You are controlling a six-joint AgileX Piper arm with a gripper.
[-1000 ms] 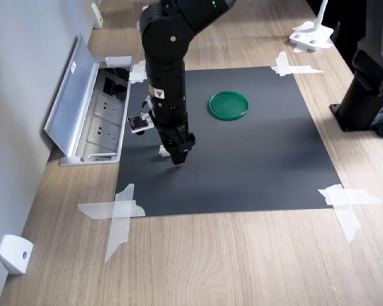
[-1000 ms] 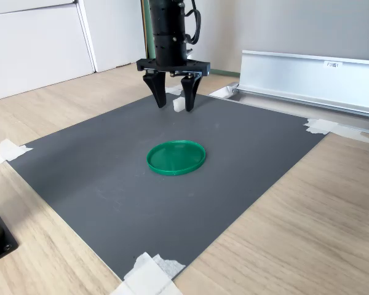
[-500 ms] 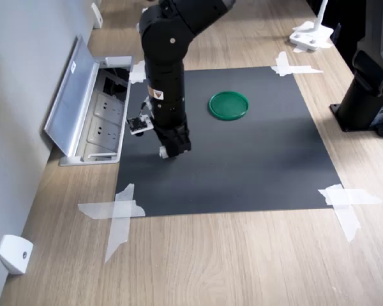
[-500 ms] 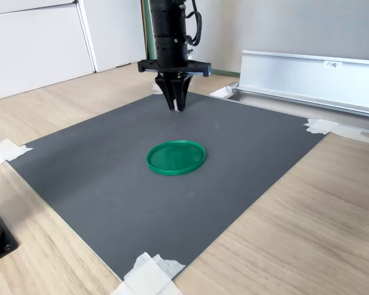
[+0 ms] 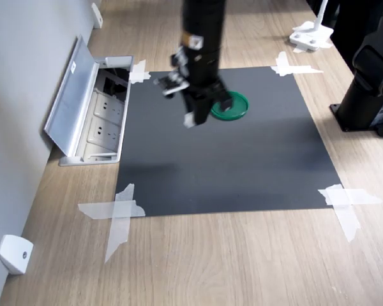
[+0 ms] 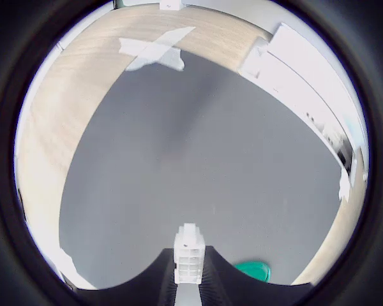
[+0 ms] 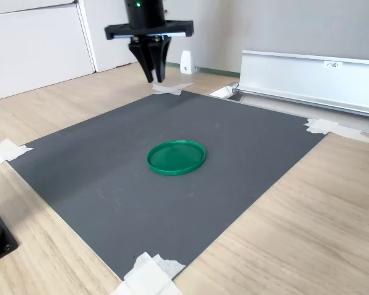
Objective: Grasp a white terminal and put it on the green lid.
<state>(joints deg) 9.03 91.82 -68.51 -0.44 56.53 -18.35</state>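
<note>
In the first exterior view the black arm hides the left rim of the flat round dark-green plastic lid (image 5: 232, 106), the pincer (image 5: 190, 118) is motion-blurred, and the arm is cut off at the frame's top edge.

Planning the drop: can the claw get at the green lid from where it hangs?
Probably yes. The claw, shut on the white terminal, hangs above the mat; the green lid lies bare with nothing between them.
</note>
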